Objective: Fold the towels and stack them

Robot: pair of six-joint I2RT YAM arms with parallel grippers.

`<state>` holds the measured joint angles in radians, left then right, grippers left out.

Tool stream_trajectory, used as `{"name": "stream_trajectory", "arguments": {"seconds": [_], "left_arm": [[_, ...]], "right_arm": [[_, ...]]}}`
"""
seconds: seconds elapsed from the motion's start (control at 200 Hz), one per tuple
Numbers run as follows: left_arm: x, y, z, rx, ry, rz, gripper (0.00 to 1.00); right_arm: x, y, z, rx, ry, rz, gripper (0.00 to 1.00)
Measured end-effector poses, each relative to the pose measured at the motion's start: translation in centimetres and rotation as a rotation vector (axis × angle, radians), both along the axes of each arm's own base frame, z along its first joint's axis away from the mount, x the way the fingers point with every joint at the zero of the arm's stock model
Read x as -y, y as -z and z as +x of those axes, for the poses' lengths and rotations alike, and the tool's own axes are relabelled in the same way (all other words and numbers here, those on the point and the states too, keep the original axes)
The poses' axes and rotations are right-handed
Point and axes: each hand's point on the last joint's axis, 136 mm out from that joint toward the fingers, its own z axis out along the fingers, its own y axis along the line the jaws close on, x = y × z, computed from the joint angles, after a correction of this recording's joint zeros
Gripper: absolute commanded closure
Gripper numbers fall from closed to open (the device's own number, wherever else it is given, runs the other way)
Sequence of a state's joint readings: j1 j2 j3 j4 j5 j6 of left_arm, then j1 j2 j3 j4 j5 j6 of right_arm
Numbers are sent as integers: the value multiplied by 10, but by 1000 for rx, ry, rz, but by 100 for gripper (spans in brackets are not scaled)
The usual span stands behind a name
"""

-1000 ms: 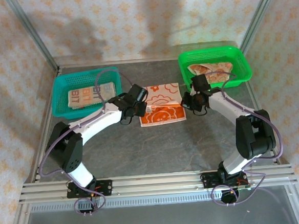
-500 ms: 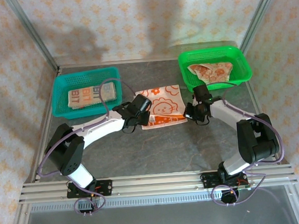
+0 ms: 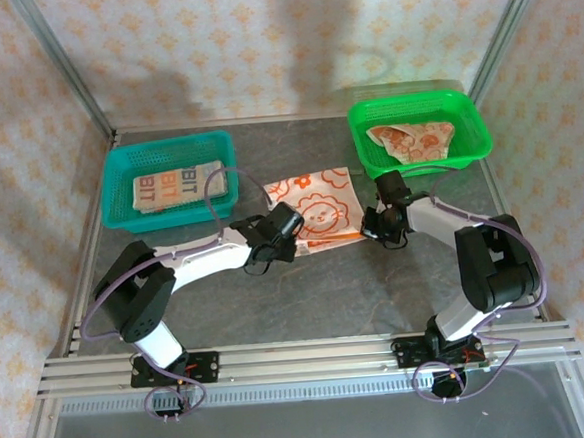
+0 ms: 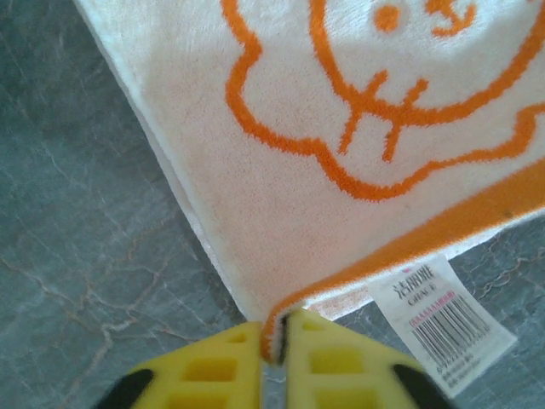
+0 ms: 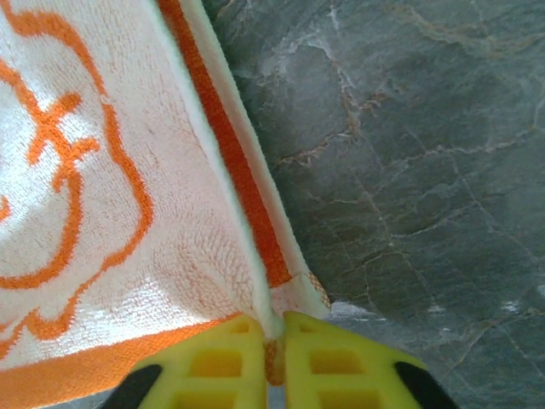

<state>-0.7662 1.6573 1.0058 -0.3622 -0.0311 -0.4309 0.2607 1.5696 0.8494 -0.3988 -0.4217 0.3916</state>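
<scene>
A: While the towel [image 3: 316,202] is pinched at both near corners, where is it to be placed in the scene?

B: It is spread on the grey table [image 3: 308,298], between the two baskets, cream side up with orange lion and flower outlines. Its near-left corner is nipped by the left gripper [image 4: 274,339], whose yellow fingers are drawn nearly together on the cloth. A white barcode label [image 4: 443,315] is seen just beside that corner. The near-right corner is held the same way by the right gripper [image 5: 272,341] — jaws narrow, cloth edge caught between them.

A: What can be counted as done?

B: One folded cloth [image 3: 174,185], lettered in orange, is laid flat in the teal basket [image 3: 166,141] at the far left, so one piece is judged finished. Two layers are seen at the pinched corners, so a first fold is judged to be made in the towel on the table.

A: And what is left?

B: A further fold is probably needed, and then the piece is to be carried onto the stack at the left. At least one crumpled towel [image 3: 412,140] is seen in the green basket [image 3: 404,98] at the far right — how many lie there cannot be told. The task is judged less than half done.
</scene>
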Motion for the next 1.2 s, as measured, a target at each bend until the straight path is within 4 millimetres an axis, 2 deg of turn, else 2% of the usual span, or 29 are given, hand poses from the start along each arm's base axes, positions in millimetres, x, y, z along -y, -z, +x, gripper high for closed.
{"name": "stream_trajectory", "arguments": {"seconds": [0.05, 0.11, 0.145, 0.265, 0.475, 0.711, 0.856, 0.976, 1.066, 1.201], "left_arm": [[0, 1, 0, -2, -2, 0, 42], [0, 1, 0, -3, -8, -4, 40], [0, 1, 0, -4, -10, -4, 40], [1, 1, -2, -6, -8, -4, 40], [0, -4, -3, -5, -6, -5, 42], [10, -14, 5, 1, -27, -40, 55], [20, -2, 11, -33, -40, -45, 60], [29, 11, 17, -62, -39, -32, 68], [34, 20, 21, -78, -45, -23, 76], [32, 33, 20, -107, -47, 7, 81]], "right_arm": [[1, 0, 0, -1, 3, -3, 80], [1, 1, 0, 0, 4, -7, 63], [2, 1, 0, -1, 5, -10, 57], [5, -1, -2, -3, 8, -23, 53], [7, -12, 1, 14, 7, -39, 53], [3, -17, 14, 34, -10, -43, 55], [-3, -9, 22, 20, -33, -64, 57], [-13, -2, 25, 8, -68, -80, 63], [-16, 3, 22, 0, -89, -96, 71], [-18, 12, 13, -14, -93, -108, 81]]}}
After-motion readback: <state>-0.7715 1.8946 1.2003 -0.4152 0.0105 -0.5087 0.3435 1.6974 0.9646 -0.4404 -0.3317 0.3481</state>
